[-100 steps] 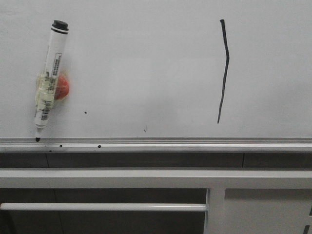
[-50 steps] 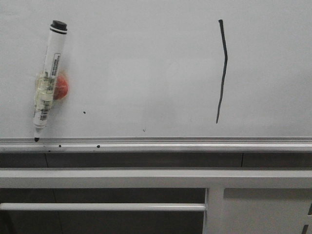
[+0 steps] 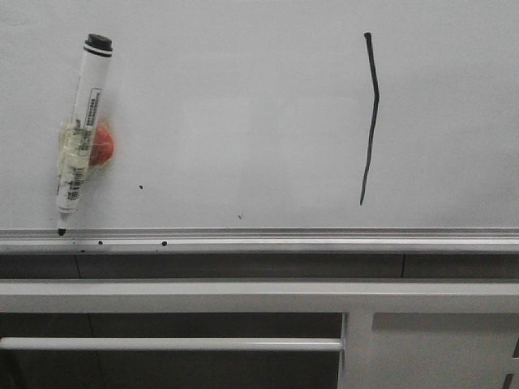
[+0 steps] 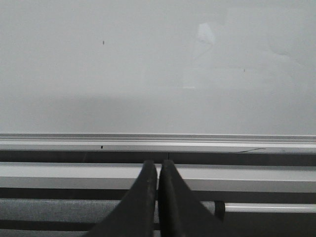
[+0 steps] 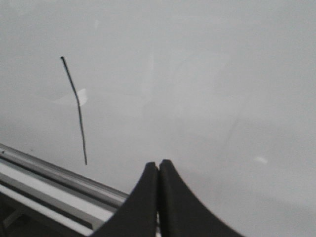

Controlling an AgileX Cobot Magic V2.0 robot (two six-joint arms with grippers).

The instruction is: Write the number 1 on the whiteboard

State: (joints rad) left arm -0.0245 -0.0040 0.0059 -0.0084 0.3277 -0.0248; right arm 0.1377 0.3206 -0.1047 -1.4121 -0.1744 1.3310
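The whiteboard [image 3: 243,97] fills the upper front view, with its silver bottom rail [image 3: 259,237] below. The number 1 [image 3: 371,113] is a thin black stroke, nearly vertical and bent near its top, at the board's right. It also shows in the right wrist view [image 5: 76,106]. A white marker pen [image 3: 81,134] with a black cap hangs at the board's left, tip down on the rail. My left gripper [image 4: 158,165] is shut and empty, in front of the rail. My right gripper [image 5: 158,165] is shut and empty, before the bare board. Neither gripper shows in the front view.
A red round holder [image 3: 100,144] and yellowish tape hold the pen to the board. Small black specks [image 3: 140,187] dot the board and rail. A grey metal frame [image 3: 259,296] with a horizontal bar [image 3: 170,344] runs below the rail.
The front view has shifted very slightly; the stroke and pen sit a few pixels further left than a second ago. Nothing else differs.
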